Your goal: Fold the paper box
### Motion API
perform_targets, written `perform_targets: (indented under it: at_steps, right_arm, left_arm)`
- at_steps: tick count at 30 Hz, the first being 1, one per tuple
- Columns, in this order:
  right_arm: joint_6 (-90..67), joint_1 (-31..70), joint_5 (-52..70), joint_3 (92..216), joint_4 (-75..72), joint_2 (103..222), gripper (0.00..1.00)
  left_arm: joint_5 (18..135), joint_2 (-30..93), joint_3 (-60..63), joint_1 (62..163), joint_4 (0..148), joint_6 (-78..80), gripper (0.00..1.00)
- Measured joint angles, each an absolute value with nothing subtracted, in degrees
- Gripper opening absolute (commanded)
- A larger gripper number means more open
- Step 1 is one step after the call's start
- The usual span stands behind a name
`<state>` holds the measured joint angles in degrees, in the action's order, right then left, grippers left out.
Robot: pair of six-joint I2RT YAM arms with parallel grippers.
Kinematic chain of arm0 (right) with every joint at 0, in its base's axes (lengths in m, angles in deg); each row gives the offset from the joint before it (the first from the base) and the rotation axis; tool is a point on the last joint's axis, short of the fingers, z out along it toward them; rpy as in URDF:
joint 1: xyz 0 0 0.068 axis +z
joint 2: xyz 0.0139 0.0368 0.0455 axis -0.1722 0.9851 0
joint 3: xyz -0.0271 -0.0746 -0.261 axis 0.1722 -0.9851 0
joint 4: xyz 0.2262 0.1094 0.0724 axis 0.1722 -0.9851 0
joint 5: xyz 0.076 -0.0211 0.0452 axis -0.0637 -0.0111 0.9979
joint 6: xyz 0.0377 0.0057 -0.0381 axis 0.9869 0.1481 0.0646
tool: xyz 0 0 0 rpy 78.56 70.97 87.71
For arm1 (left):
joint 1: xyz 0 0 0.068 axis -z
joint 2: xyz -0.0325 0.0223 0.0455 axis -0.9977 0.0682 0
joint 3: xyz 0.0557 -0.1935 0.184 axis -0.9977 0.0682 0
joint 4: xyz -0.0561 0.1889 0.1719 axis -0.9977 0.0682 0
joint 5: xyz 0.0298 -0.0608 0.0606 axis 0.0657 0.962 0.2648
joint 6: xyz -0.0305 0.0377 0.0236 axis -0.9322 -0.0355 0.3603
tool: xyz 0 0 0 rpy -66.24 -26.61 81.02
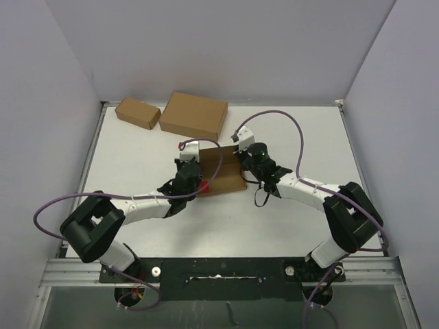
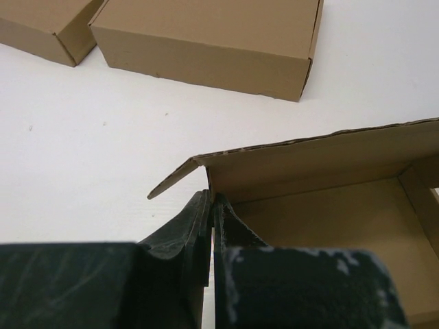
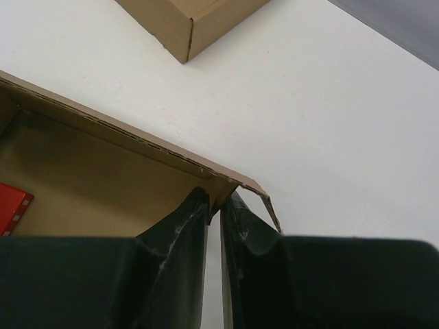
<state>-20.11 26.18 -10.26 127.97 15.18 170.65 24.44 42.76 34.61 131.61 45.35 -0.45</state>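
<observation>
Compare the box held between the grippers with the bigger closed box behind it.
The paper box stands open, inside showing; the larger box is shut. The paper box is pinched at its corners by the left gripper and right gripper; the larger box sits untouched. Both are plain brown cardboard.

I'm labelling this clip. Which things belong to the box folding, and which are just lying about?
In the job: thin brown cardboard mailer box; left fingers and right fingers, each pinching its wall.
Lying about: larger closed brown cardboard box; small brown cardboard box beside it.
</observation>
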Motion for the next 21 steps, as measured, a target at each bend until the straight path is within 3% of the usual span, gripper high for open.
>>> perform_targets:
  at_steps: [21]
  right_arm:
    - [-22.9, 28.8, -7.5, 120.0, 21.0, 168.6, 0.20]
  left_arm:
    - [22.9, 40.7, 40.3, 133.6, 44.7, -2.2, 0.00]
